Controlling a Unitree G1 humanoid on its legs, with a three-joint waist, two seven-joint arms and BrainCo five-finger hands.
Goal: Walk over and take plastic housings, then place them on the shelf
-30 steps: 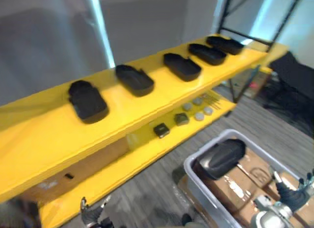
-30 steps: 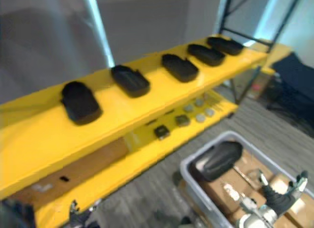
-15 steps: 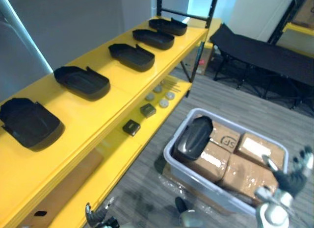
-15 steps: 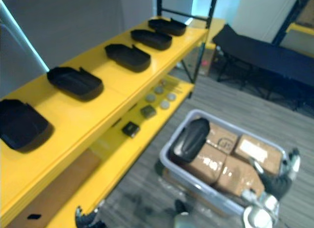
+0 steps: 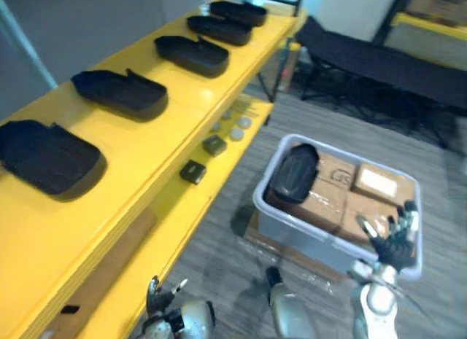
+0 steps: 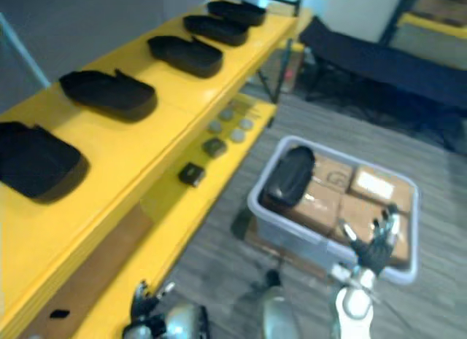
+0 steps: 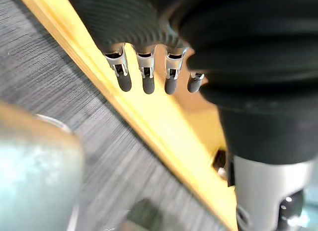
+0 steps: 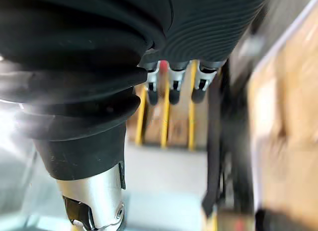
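Several black plastic housings (image 5: 120,95) lie in a row, apart from each other, on the top board of the yellow shelf (image 5: 153,160). One more black housing (image 5: 292,171) rests on cardboard boxes (image 5: 379,182) inside a grey bin (image 5: 328,248) on the floor. My right hand (image 5: 394,233) is raised in front of the bin's near right corner, open with fingers spread, holding nothing. My left hand (image 5: 164,291) hangs low beside the shelf's lower board; its fingers (image 7: 144,79) are straight and empty.
The lower shelf board carries small dark blocks (image 5: 193,171) and round discs (image 5: 237,127). A black cot (image 5: 379,62) stands behind the bin. Grey carpet (image 5: 226,237) lies between shelf and bin.
The camera has turned, so the bin sits nearer the middle. My right hand has come in front of the bin's near right corner. The housings stay in place.
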